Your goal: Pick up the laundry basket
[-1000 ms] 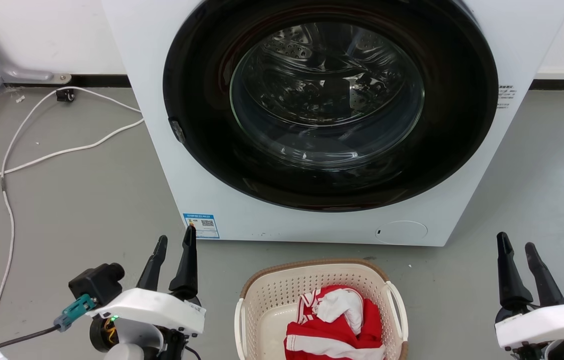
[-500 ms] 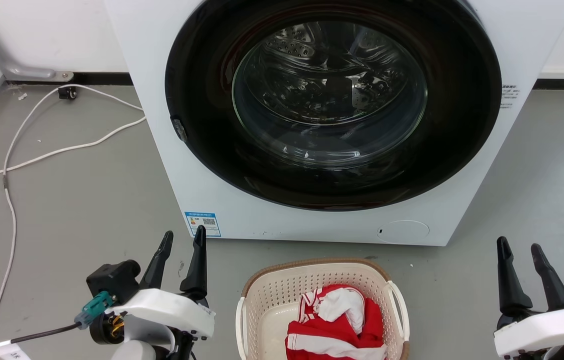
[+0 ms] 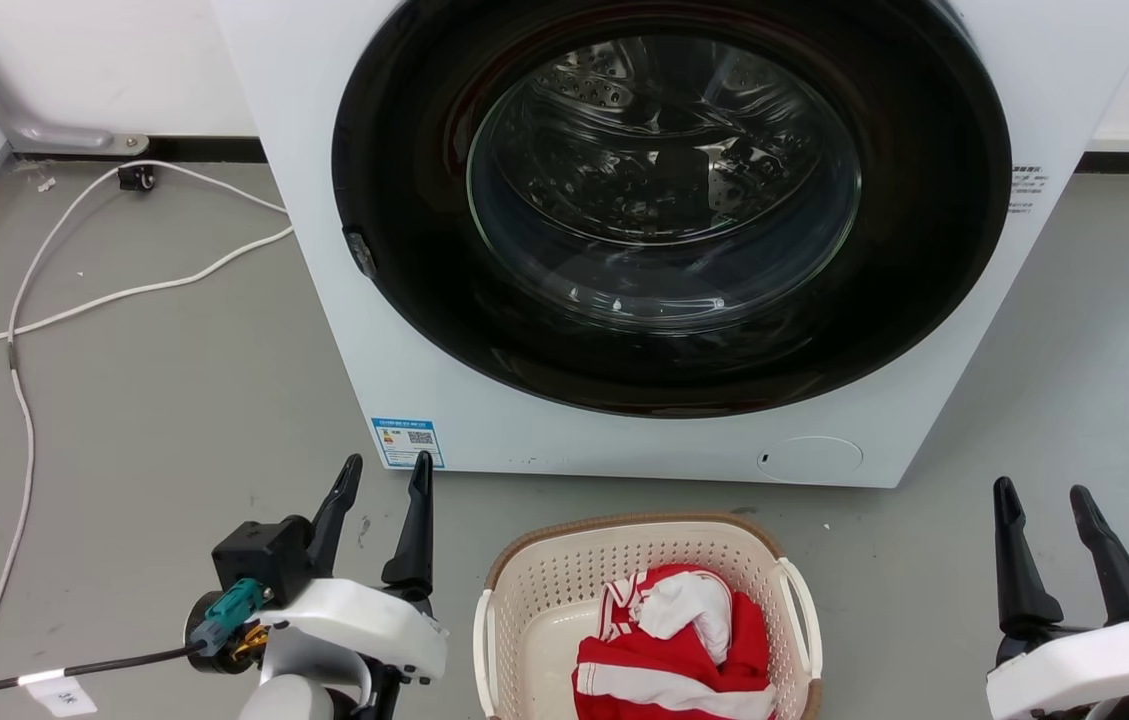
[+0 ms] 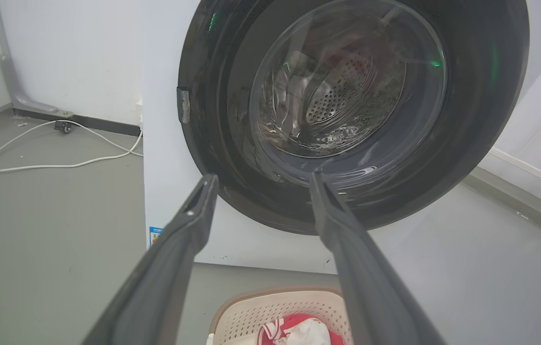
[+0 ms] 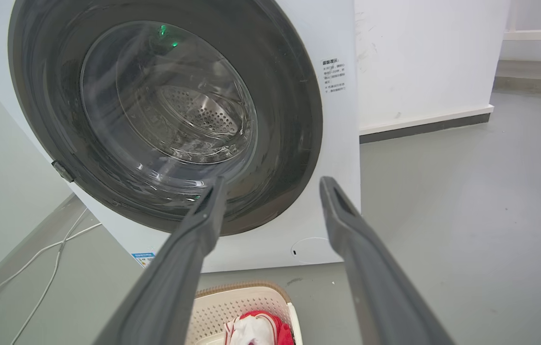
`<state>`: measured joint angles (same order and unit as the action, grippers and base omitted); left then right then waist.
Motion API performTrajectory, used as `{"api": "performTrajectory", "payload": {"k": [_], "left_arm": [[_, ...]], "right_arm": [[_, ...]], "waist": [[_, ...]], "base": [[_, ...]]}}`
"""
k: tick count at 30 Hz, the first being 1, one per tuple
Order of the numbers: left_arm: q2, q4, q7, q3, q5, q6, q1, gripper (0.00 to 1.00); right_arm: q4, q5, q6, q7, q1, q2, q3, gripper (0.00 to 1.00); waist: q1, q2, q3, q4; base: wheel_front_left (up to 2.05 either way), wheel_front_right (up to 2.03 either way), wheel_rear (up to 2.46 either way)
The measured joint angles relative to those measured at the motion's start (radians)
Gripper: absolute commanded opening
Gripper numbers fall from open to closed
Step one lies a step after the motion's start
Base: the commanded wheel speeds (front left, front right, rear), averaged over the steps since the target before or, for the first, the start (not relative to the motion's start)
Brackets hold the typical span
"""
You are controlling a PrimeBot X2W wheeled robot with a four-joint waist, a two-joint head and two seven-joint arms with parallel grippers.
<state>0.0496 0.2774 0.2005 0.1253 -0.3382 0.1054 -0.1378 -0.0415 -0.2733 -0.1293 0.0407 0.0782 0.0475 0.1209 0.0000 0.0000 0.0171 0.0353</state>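
End effectors (image 3: 387,458) (image 3: 1040,486) flanking crosswise-handled laundry basket (image 3: 554,590)

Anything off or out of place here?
Nothing damaged or spilled. The laundry basket sits upright before the washer, red-and-white garment inside. Only a white cable trails loose over the floor at left.
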Motion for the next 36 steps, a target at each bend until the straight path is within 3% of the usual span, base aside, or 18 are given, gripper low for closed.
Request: {"api": "performTrajectory", "payload": {"k": [36], "left_arm": [[0.0,0.058,0.06,0.044,0.212,0.0,-0.023,1.0]], "right_arm": [[-0.014,0.16,-0.002,0.062,0.026,0.001,-0.002,1.0]], "waist": [[0.0,0.0,0.003,0.009]], "base": [[0.0,0.0,0.0]]}}
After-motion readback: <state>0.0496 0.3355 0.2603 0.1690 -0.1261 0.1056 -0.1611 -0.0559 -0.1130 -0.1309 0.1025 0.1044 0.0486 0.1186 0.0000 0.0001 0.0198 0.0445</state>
